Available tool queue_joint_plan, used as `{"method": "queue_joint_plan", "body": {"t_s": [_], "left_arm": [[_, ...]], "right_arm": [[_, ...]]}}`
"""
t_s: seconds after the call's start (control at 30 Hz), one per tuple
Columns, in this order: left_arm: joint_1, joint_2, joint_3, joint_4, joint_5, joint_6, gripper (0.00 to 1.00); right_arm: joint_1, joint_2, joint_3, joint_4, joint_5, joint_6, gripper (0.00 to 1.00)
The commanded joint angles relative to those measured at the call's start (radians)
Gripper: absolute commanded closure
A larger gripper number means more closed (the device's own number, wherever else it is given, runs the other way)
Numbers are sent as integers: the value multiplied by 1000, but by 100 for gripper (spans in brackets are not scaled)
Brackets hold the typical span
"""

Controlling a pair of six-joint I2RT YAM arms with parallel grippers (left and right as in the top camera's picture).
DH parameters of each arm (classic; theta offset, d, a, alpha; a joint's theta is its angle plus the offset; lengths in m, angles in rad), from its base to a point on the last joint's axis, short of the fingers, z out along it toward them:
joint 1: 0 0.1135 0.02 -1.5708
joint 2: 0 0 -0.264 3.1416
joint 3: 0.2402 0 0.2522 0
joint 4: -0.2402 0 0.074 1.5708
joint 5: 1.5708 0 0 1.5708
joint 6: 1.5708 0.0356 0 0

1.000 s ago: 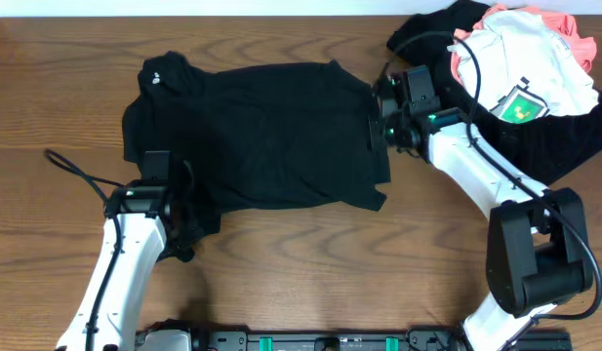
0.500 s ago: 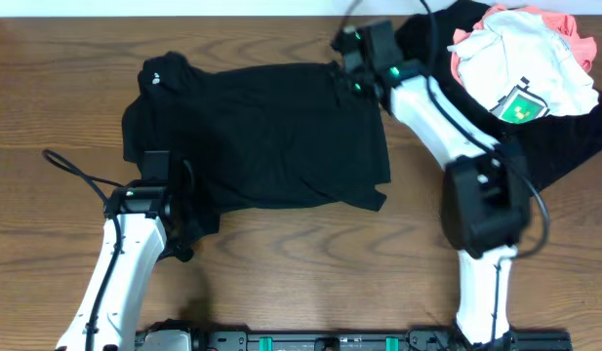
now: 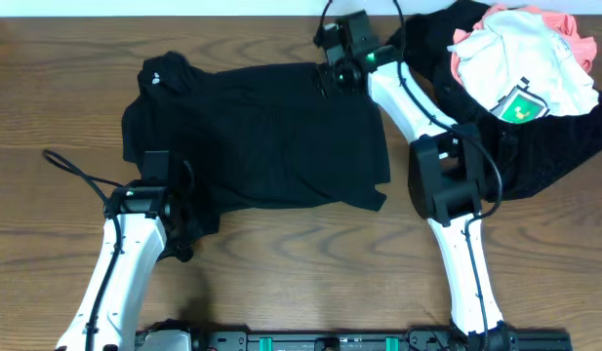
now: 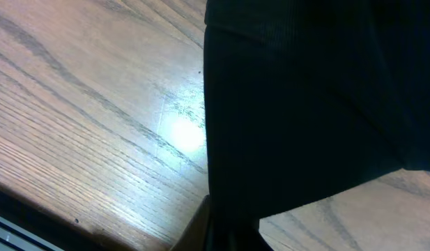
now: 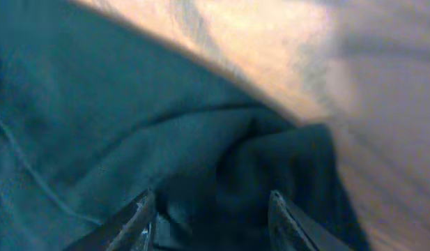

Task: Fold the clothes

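Mid-fold, a black shirt [image 3: 271,136] lies spread on the table [image 3: 47,58], its lower-left corner pinched in the left gripper's [image 3: 179,234] closed jaws, while the right gripper [image 5: 211,202], jaws spread, hovers over the top-right corner it apparently must grasp next, other clothes [image 3: 520,68] heaped nearby.

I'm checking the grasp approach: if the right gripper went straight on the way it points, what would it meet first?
The black shirt: its bunched edge lies straight ahead of the right gripper, whose fingers are open. It looks close, though depth is unclear.
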Motion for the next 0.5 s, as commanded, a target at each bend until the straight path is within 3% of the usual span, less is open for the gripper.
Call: {"method": "queue_joint_plan", "body": {"t_s": [0.0,0.2,0.47], "left_arm": [[-1,-5,12,-2,-12,-13,94],[-1,-5,12,1,-13,-13,94],[-1,-5,12,-3,-12,-13,94]], "right_arm": [[-2,22,23,6,-21,-18,59],[-2,22,23,56,-21,-16,97],[-25,22,37,185,51,91,99]]}}
